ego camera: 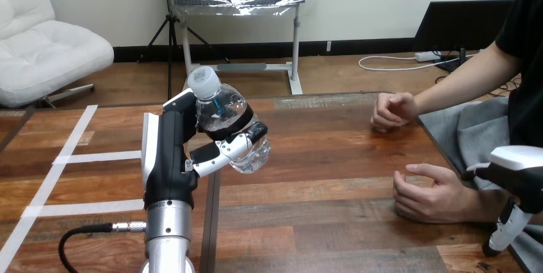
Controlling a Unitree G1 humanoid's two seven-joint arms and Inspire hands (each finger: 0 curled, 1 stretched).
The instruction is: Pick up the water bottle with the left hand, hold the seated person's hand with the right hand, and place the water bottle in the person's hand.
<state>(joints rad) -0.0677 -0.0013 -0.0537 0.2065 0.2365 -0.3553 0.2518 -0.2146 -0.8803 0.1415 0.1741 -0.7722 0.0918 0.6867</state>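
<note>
The left hand (171, 148) stands raised over the left half of the wooden table (320, 190), its silver forearm (168, 234) rising from the near edge; its fingers (232, 147) are wrapped round the front of the water bottle (225, 107), with the white-shelled back of the hand to the left, so the hand is clamped firmly on the bottle. The bottle is clear plastic with a dark label band round its middle; it hangs in the air, clear of the tabletop, tilted so that its white cap (203, 81) leans up and to the left while its base points down and to the right. White tape strips (96, 156) cross the table at the far left, well apart from the bottle.

At the right side sits a person; the person's farther hand (392, 111) rests as a loose fist on the far right of the table; the person's nearer hand (430, 195) lies on the table near the right edge, loosely curled and holding nothing. Both are well apart from the bottle.

The right hand (520, 173) comes in at the lower right edge, just beside the wrist of the person's nearer hand; whether it touches that wrist cannot be told, but it is spread wide.
</note>
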